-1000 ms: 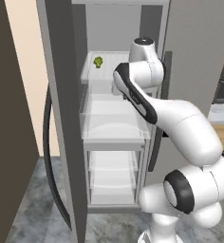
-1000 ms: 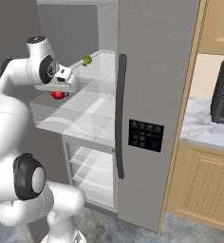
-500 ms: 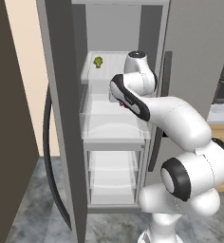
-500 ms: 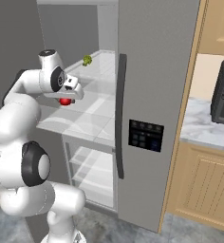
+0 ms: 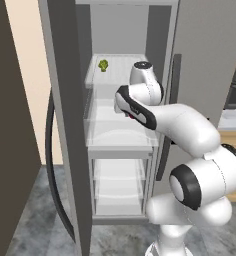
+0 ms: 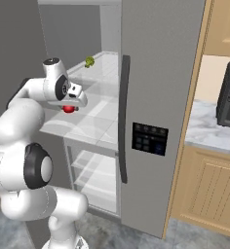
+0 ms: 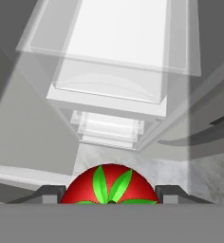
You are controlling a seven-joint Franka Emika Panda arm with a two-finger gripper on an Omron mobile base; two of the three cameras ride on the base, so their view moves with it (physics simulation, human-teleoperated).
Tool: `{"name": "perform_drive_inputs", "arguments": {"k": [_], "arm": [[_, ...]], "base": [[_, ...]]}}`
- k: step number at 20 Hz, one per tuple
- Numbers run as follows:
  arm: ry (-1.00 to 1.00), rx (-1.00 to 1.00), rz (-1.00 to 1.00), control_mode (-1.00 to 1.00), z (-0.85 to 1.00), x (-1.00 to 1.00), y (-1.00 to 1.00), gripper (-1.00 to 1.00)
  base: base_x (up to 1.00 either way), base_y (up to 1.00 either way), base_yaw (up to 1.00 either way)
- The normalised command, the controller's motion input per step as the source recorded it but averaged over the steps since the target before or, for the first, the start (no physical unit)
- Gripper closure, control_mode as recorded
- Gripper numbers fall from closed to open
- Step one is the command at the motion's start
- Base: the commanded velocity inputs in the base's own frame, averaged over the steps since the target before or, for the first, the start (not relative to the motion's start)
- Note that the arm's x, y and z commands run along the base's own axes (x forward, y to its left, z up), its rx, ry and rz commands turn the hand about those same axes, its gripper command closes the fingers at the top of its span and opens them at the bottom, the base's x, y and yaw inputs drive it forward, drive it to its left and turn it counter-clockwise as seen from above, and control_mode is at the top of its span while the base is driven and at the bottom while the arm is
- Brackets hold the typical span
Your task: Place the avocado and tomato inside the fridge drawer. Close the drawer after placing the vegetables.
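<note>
Gripper (image 7: pixel 110 195): closed on the tomato (image 7: pixel 109 185), one dark finger at each side of it; jaws part-way open, as wide as the fruit.
Tomato: held in the air above the open drawer (image 5: pixel 121 131), red with green stem leaves facing the hand camera; from the right it shows as a red ball (image 6: pixel 68 109) under the hand.
Drawer: pulled out toward the room, clear walls, spans the fridge's width, below the white shelf (image 5: pixel 115 70).
Shelf: a small lumpy yellow-green item (image 5: pixel 103 65) sits at its far left.
Lower bins (image 5: pixel 118 186): stacked below the drawer.
Fridge door (image 6: pixel 156 97): right of the opening, dark panel on its front.
</note>
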Motion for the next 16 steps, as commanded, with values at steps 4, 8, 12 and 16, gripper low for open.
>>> {"name": "perform_drive_inputs", "arguments": {"k": [4, 8, 12, 16], "arm": [[0.0, 0.0, 0.0, -1.0, -0.26, 0.0, 0.0, 1.0], [0.0, 0.0, 0.0, -1.0, -0.27, 0.0, 0.0, 1.0], [0.03, 0.0, 0.0, -1.0, -0.25, 0.0, 0.0, 1.0], [0.0, 0.0, 0.0, -1.0, 0.0, 0.49, 0.0, 1.0]], "base": [[0.0, 0.0, 0.0], [0.0, 0.0, 0.0], [0.0, 0.0, 0.0], [0.0, 0.0, 0.0]]}}
